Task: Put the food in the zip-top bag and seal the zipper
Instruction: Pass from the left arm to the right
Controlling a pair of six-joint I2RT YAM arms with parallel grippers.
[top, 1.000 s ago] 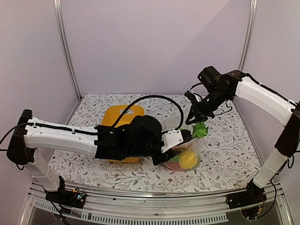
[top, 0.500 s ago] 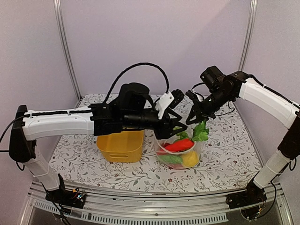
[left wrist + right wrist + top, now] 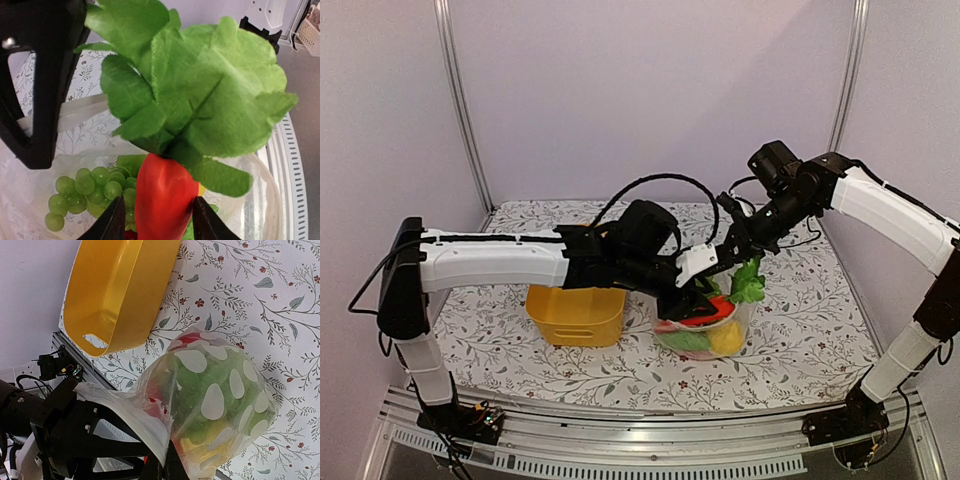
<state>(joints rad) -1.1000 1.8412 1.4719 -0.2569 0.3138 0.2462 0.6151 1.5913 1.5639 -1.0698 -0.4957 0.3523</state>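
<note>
Now the left gripper is down at the mouth of the zip-top bag; half a second ago it was a little further left, with the carrot lying across the opening. Its jaws stand partly open, one finger against each side of the orange-red carrot body. Whether they clamp it or merely straddle it cannot be told. The carrot points root-first into the bag with its leafy top outside, so this item is judged part-way in and sealing not yet begun. The right gripper is fully closed on the bag's upper edge and holds the mouth up, as in both earlier pictures. The bag hangs near the yellow tub; whether its bottom rests on the table is unclear. Inside lie the green bumpy cluster and a yellow piece. The leaves fill most of the left wrist view, the left fingertips show just above its lower edge, the left arm hides the bag mouth from above, and the zipper cannot be made out.
</note>
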